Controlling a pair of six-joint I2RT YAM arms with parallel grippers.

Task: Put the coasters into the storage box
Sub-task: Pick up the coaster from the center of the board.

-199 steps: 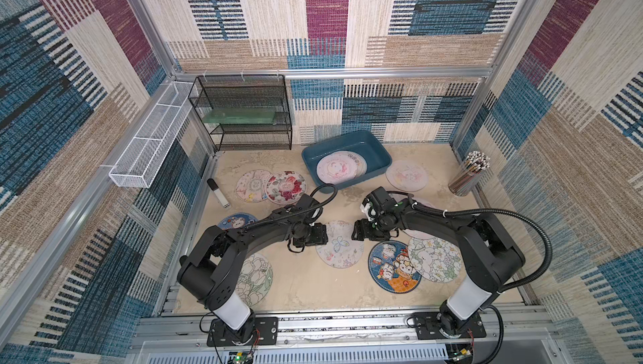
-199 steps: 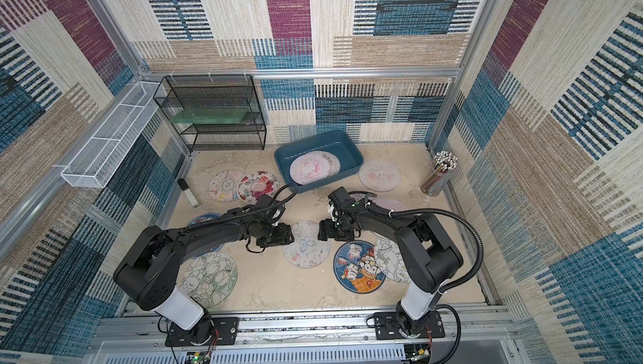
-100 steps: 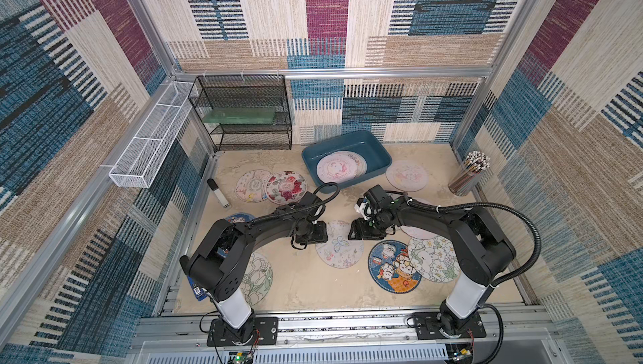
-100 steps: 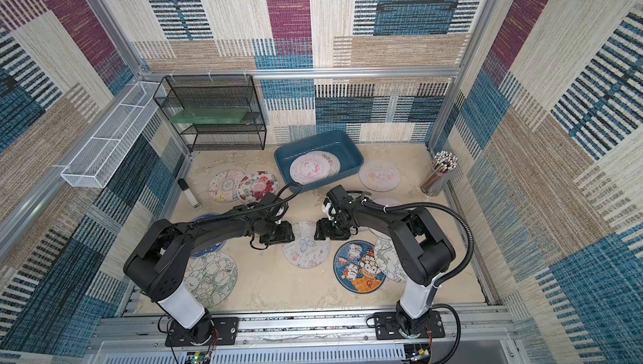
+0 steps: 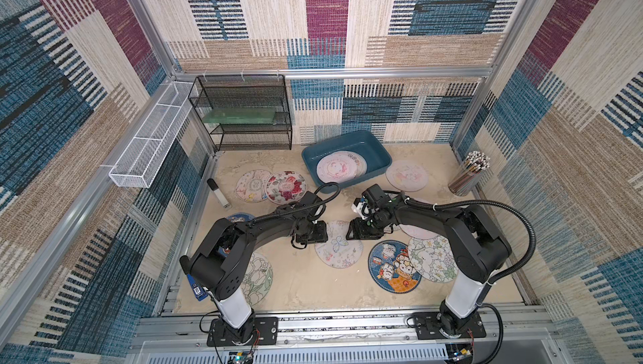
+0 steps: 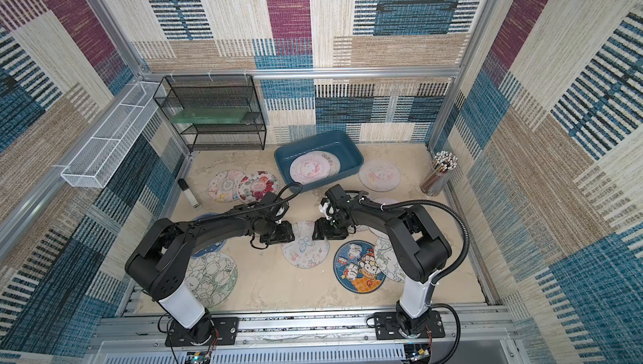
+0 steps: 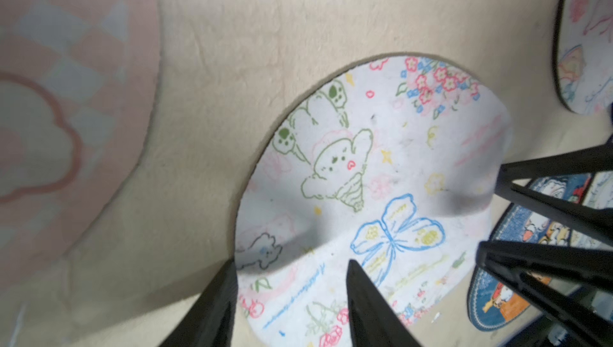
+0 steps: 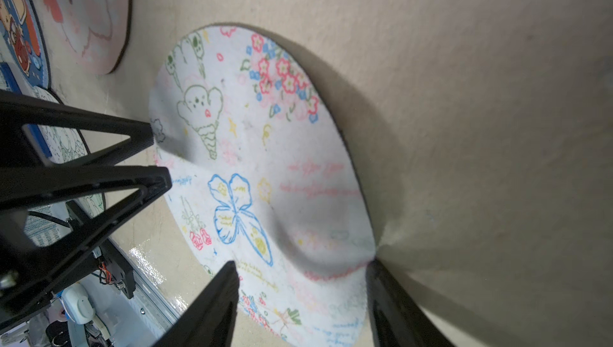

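The left arm [image 5: 240, 240] and right arm [image 5: 452, 226] are matte black with rounded joints. Each has a white column [image 5: 236, 306] on a screwed black base plate [image 5: 269, 327], at 7 and 5 o'clock. Each carries a ribbed black hose [image 5: 473, 202]. The left gripper [image 7: 291, 262] has pointed black fingers [image 7: 368, 309].

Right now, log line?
left jaws: open astride butterfly coaster edge | right jaws: same, opposite edge | coaster: buckled, on table | storage box: holds coasters

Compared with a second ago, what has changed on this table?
The left tool and right tool edged inward, closing in on opposite edges of the pale round butterfly-printed coaster, which bows up between them on the table. The other coasters and the teal plastic storage box stayed put.
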